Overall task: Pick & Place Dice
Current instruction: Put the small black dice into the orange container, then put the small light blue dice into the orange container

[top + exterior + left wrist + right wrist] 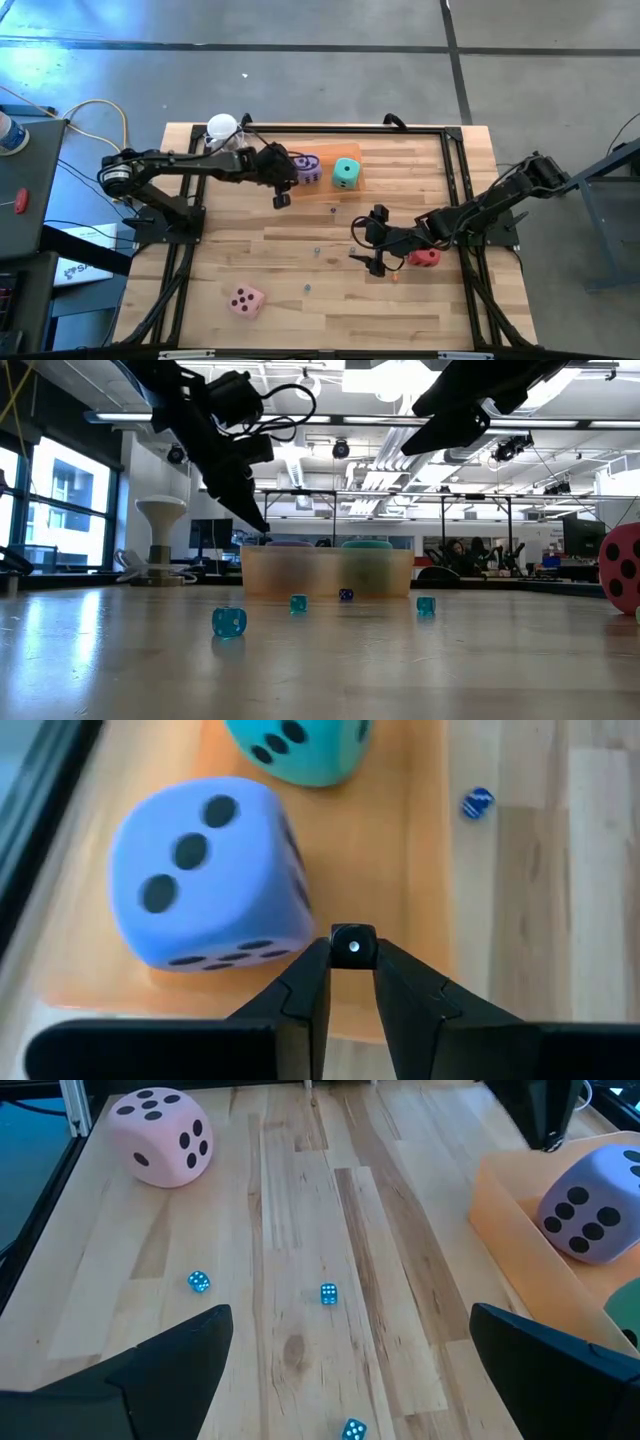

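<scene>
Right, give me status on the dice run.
Left gripper over the tray, fingers pinching a tiny black die. Right gripper open near red die. Purple, teal dice trayed; pink out.

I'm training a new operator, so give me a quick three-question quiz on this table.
1. True or false: the purple die lies in the tray.
2. The right claw is: A open and empty, B shut on the pink die, C shut on the teal die.
3. Fill in: the left claw pinches a small ___ cube.

Key: 1 true; 2 A; 3 dark.
</scene>
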Robot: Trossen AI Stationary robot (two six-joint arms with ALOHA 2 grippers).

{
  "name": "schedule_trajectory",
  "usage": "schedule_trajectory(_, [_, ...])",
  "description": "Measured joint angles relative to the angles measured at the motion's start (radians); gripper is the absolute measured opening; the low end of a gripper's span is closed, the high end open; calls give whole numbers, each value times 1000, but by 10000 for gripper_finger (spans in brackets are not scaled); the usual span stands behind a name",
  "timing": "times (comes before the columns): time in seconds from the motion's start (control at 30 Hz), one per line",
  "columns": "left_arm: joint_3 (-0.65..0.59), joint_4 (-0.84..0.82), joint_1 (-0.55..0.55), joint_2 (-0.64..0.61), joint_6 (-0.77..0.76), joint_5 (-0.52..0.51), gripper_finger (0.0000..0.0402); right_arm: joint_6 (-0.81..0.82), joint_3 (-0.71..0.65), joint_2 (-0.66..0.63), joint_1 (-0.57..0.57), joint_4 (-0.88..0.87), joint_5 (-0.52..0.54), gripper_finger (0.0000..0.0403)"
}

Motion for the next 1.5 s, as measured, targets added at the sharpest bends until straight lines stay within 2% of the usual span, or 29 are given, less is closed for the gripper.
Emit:
schedule_trajectory(0.6, [-1,52,-4,54,-73,-5,71,0,0,0,6,-2,-4,400])
schedule_trajectory(1.07, [-1,59,9,56,-72,-32,75,0,0,0,6,-2,-4,400])
schedule_trajectory(1.2, [-1,59,9,56,-54,-34,105,0,0,0,6,-2,-4,400])
schedule_trajectory(1.4, [-1,67,8,56,-42,-36,175,0,0,0,6,-2,-4,400])
schedule_trajectory(1.5, [-1,81,8,56,-26,-64,194,0,0,0,6,-2,-4,400])
